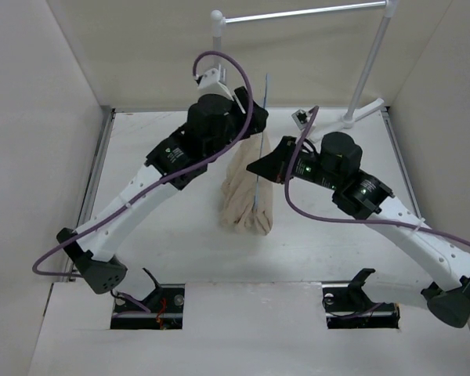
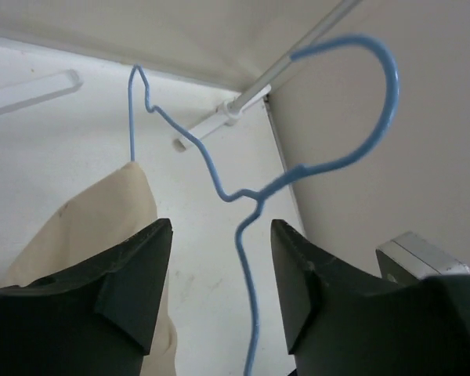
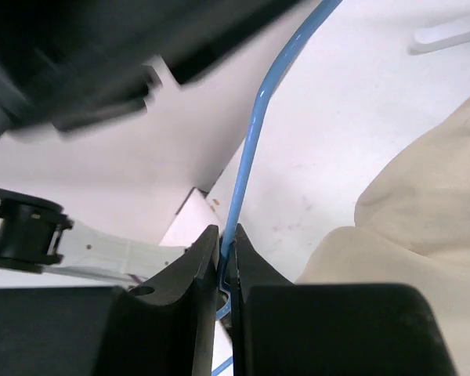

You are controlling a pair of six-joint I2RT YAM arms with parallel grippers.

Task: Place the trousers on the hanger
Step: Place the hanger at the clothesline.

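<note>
The trousers (image 1: 243,200) are beige cloth, draped over a thin blue wire hanger (image 1: 256,184) and hanging in a bundle at the table's middle. My right gripper (image 1: 258,167) is shut on the hanger's wire (image 3: 242,173), with the trousers (image 3: 423,204) just to its right; in the wrist view the gripper (image 3: 225,231) pinches the wire between both jaws. My left gripper (image 1: 254,117) is open near the hanger's top. In its wrist view the left gripper (image 2: 219,227) has the wire (image 2: 240,230) running between the spread jaws without touching them, the hook above, the trousers (image 2: 102,219) at left.
A white tubular rack with a metal bar (image 1: 298,13) stands at the back right, its foot (image 1: 360,110) on the table. The rack also shows in the left wrist view (image 2: 282,74). Pale walls enclose the white table (image 1: 141,258) on three sides.
</note>
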